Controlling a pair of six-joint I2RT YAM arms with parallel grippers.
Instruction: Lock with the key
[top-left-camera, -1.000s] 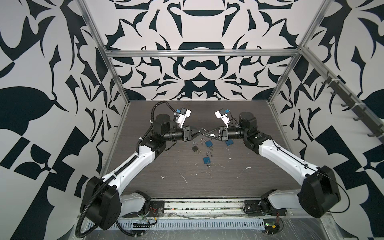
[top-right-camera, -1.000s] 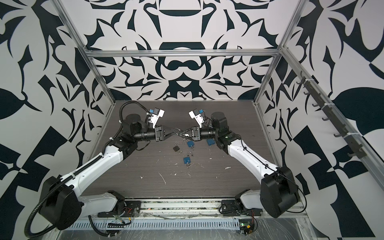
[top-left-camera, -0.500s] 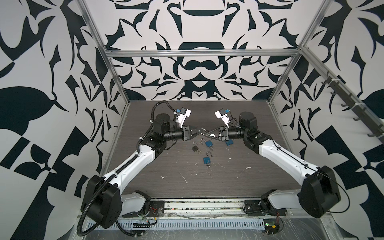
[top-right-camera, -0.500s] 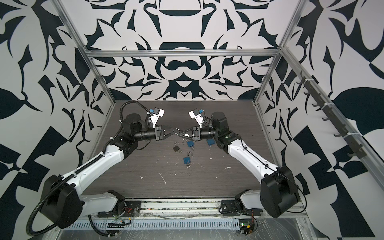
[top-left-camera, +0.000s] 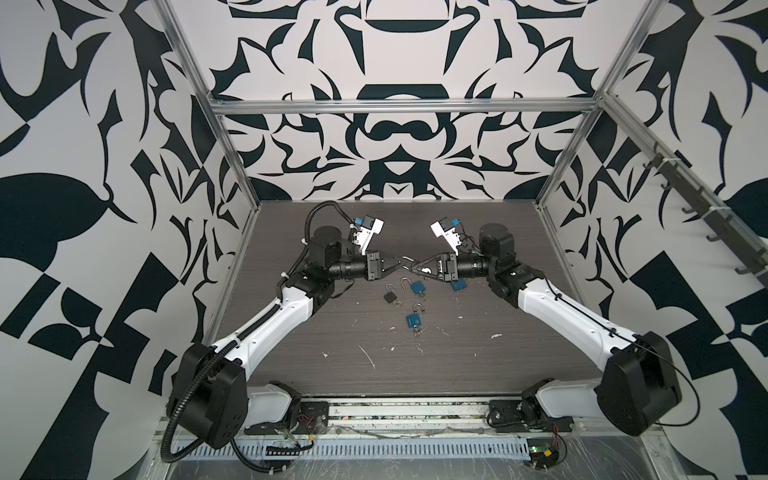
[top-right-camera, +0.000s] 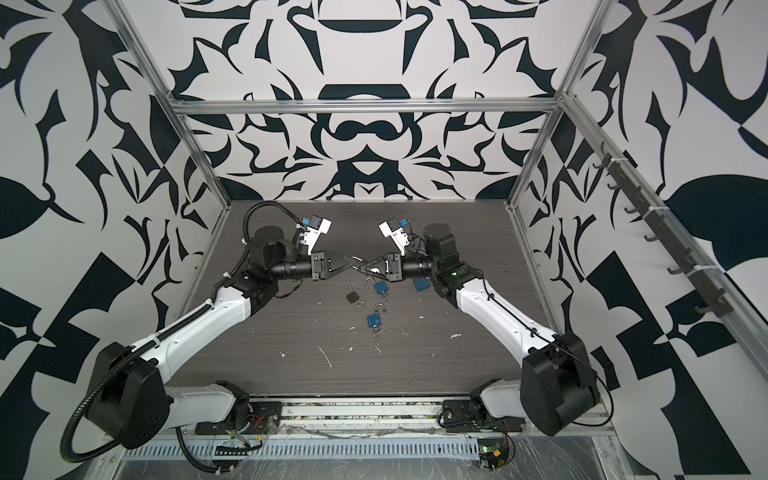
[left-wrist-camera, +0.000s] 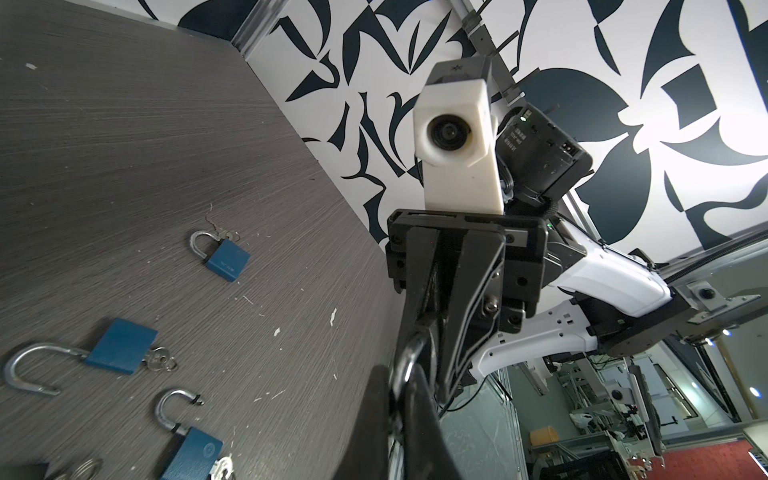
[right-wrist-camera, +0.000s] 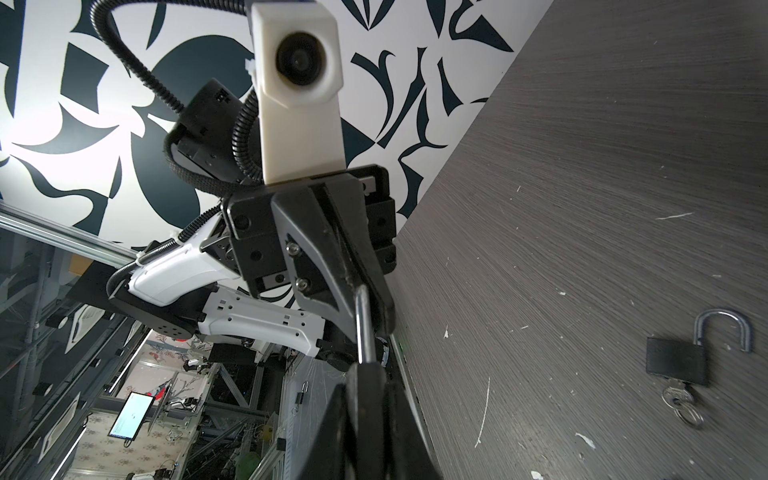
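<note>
Both arms meet in mid-air over the table's middle. My right gripper (top-left-camera: 417, 268) (top-right-camera: 365, 267) (right-wrist-camera: 370, 388) is shut on the dark body of a padlock (right-wrist-camera: 370, 374). The padlock's silver shackle (right-wrist-camera: 362, 324) (left-wrist-camera: 409, 361) (top-left-camera: 409, 260) points at the other arm. My left gripper (top-left-camera: 401, 261) (top-right-camera: 351, 261) (left-wrist-camera: 399, 386) is shut on that shackle, so the two sets of fingertips almost touch. The held padlock's key is not clearly visible in any view.
Below the grippers, several open padlocks lie on the dark wood-grain table (top-left-camera: 457, 365): a black padlock (top-left-camera: 390, 296) (right-wrist-camera: 677, 361) with keys (right-wrist-camera: 681, 401), and blue padlocks (top-left-camera: 417, 286) (top-left-camera: 412, 319) (top-left-camera: 459, 285). Patterned walls and metal frame posts enclose the table.
My left gripper has closed onto the shackle. Both arms stay almost where they were, and the right grip is unchanged.
</note>
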